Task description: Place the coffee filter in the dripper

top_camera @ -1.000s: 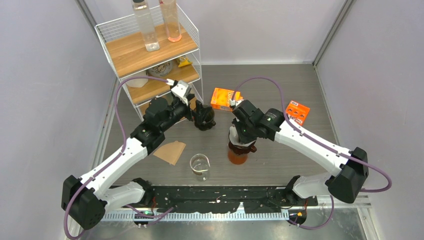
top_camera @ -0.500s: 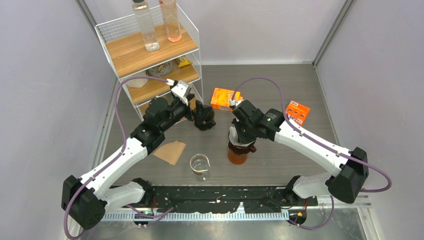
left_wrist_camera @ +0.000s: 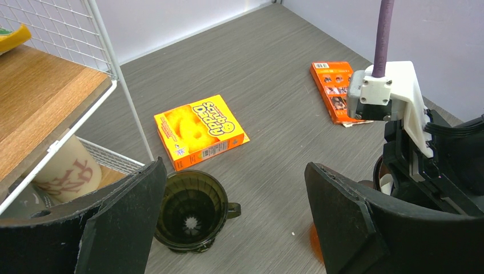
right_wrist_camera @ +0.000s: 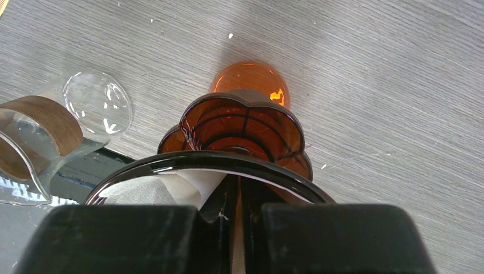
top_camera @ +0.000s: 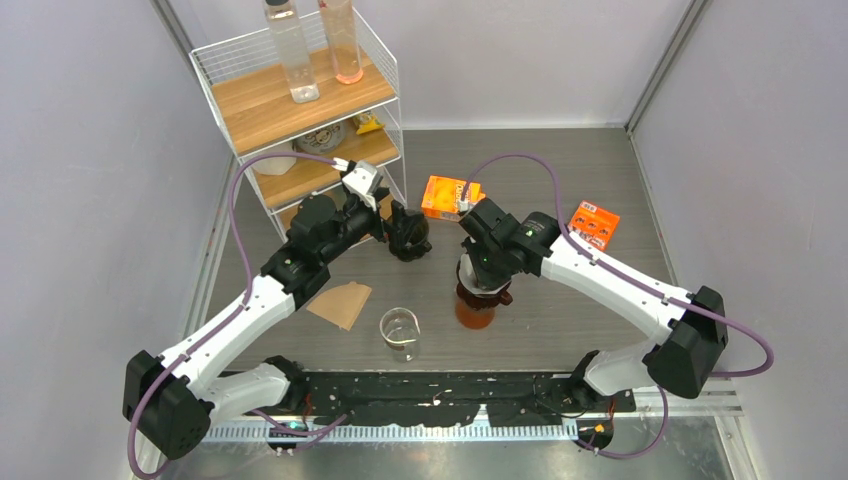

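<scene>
Nearest, a glass beaker (top_camera: 400, 330) and a flat brown filter (top_camera: 342, 303) sit on the table (top_camera: 540, 335) with open room around them. Behind them the right claw (right_wrist_camera: 240, 197) is pinched together on a white filter (right_wrist_camera: 191, 185) at a dark rim (right_wrist_camera: 171, 162) above an amber vessel (right_wrist_camera: 242, 123). From overhead its arm hides only part of that. The left claw (left_wrist_camera: 234, 171) gapes wide beside an empty dark dripper (left_wrist_camera: 191, 211), close to the wire shelf (top_camera: 250, 110). An orange box (left_wrist_camera: 200, 137) lies beyond, and another (left_wrist_camera: 334, 91) farther off.
</scene>
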Motion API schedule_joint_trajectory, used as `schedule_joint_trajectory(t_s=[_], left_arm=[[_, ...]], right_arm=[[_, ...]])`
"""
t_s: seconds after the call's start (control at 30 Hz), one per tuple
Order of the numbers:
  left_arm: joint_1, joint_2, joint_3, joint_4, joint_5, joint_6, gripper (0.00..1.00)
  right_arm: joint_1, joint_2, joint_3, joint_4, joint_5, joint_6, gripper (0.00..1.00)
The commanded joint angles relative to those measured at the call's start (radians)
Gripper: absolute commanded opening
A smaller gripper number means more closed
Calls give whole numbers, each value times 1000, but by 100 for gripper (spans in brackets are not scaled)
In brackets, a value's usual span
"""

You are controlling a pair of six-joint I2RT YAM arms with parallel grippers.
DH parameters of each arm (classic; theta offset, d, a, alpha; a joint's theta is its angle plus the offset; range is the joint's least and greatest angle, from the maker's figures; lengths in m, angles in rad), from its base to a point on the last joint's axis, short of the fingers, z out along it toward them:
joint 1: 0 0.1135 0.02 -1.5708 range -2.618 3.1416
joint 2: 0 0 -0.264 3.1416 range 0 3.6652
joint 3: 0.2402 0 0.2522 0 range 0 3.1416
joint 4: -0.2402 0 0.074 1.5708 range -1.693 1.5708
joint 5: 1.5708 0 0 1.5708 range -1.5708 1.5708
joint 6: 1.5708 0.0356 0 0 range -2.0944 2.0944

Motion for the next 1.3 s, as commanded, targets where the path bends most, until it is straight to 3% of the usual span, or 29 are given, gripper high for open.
schedule_joint_trajectory(t_s=[0.0, 0.33, 0.63, 1.03, 1.27], left_arm=[[5, -3, 8, 52, 2, 19, 99], [6, 0, 9, 51, 7, 18, 100], [7, -2, 8, 56, 23, 15, 99], [6, -4, 4, 61, 35, 9, 100], [7, 1, 7, 61, 37, 9, 100]], right_arm=[[4, 9, 21, -5, 5, 19, 12], [3, 19, 19, -12, 8, 43, 12], [2, 18, 24, 19, -135, 84, 12], [0, -21, 22, 29, -77, 98, 12], [0, -24, 62, -16, -37, 94, 19]])
